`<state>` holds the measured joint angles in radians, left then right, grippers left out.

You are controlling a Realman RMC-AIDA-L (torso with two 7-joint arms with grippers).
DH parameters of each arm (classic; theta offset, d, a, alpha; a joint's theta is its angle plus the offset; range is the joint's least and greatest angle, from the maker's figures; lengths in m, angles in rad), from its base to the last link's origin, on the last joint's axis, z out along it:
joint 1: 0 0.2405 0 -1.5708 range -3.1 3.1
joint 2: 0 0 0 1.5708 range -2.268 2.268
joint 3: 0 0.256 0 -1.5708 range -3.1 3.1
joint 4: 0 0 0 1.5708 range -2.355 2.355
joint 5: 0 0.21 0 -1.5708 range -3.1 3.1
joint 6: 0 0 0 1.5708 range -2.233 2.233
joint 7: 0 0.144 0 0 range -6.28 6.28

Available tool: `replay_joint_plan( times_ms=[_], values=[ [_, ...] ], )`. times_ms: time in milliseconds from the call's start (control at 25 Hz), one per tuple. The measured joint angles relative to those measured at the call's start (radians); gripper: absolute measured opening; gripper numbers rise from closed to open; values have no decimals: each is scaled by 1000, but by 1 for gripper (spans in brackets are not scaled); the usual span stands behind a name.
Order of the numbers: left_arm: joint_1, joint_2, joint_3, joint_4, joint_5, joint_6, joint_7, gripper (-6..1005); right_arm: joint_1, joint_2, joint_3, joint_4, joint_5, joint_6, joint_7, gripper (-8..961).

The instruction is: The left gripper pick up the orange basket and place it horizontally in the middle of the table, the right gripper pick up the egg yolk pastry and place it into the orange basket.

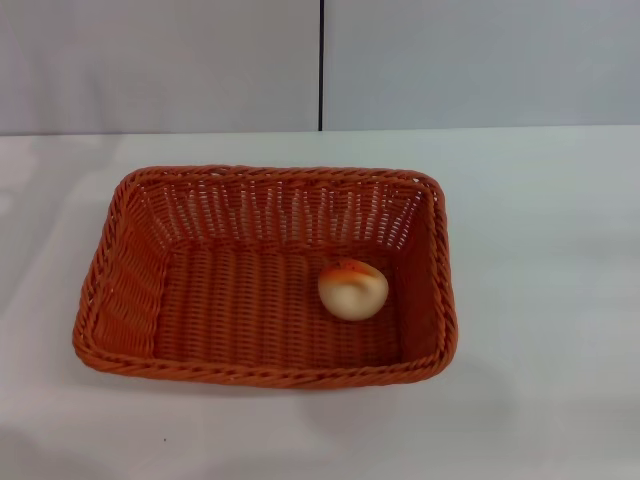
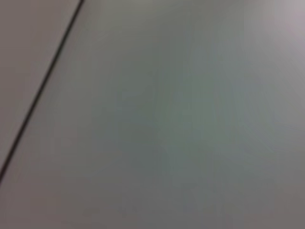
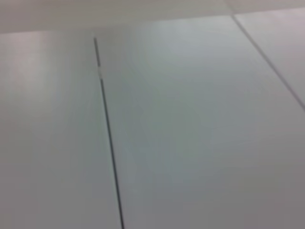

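Note:
The orange basket [image 1: 110, 330] lies lengthwise across the middle of the white table [image 1: 550, 300] in the head view. Inside it, toward its right half, rests the egg yolk pastry [image 1: 352, 289], cream-coloured with a reddish-orange top facing away. Neither the left gripper nor the right gripper shows in any view. Both wrist views show only pale flat panels crossed by thin dark seams.
A grey wall [image 1: 160, 60] with a vertical dark seam [image 1: 321, 60] stands behind the table's far edge. Bare tabletop surrounds the basket on all sides.

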<state>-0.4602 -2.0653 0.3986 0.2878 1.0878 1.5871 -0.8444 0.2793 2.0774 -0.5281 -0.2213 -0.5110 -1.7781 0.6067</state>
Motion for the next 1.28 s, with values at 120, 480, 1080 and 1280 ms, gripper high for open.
replay_joint_plan(
  times_ms=[120,480,1080,1280],
  values=[
    [3,1,-17,-8,-1,0,1,599,0,1,18,9,2,-6,-1,564],
    [0,1,-25,-12,-2,5,3,599,22,-2,19,29,5,0,-2,564],
    [-11,0,-21,-15,-2,7,4,599,40,-3,14,31,7,12,-7,564],
    [-13,1,-24,-26,-2,7,4,599,41,-2,18,31,7,7,-7,564]
  ],
)
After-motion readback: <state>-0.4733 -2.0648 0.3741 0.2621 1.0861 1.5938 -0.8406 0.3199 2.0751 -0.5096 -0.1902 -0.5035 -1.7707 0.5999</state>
